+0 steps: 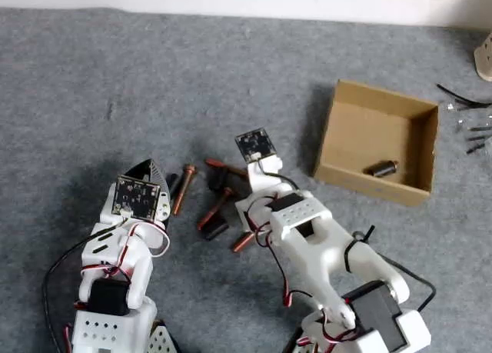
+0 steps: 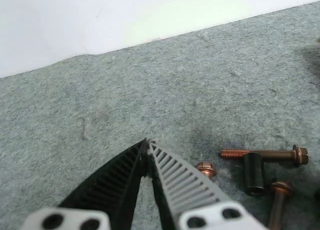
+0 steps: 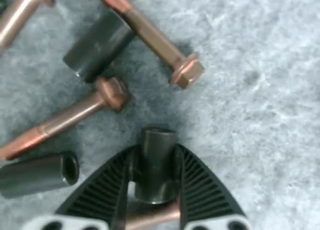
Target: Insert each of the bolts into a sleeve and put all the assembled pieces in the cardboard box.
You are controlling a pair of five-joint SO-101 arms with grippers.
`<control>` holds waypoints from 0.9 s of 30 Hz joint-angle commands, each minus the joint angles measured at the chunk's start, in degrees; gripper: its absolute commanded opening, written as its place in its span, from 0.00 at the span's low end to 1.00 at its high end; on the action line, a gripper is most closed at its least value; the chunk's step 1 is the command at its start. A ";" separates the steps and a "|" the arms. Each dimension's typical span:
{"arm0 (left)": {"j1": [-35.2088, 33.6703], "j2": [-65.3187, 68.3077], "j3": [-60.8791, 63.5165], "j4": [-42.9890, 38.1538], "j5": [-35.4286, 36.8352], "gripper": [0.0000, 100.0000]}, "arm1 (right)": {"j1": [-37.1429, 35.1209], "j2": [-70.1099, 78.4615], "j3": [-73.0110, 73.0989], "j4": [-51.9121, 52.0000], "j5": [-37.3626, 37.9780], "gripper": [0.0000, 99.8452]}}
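Right gripper (image 3: 155, 149) clamps sleeve (image 3: 156, 167); left gripper (image 2: 147, 143) closed, empty. Best lift straight up, clear of loose bolts (image 3: 65, 121), then fit a bolt in before carrying to cardboard box (image 1: 369, 185) at 2 o'clock.

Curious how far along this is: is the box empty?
Not empty. One dark piece lies in the box; whether it holds a bolt, cannot tell.

No readable text, labels or numbers anywhere.
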 commanded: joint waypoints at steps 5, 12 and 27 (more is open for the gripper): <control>-0.31 -0.66 1.19 -0.09 0.00 0.01 | -0.13 -20.26 7.25 -1.45 2.55 0.00; -0.22 -0.66 1.19 -0.09 0.00 0.01 | -0.13 -41.01 22.81 -11.56 8.26 0.00; -0.48 -0.48 1.19 -2.02 0.35 0.01 | 0.40 -74.15 41.45 -17.19 8.35 0.00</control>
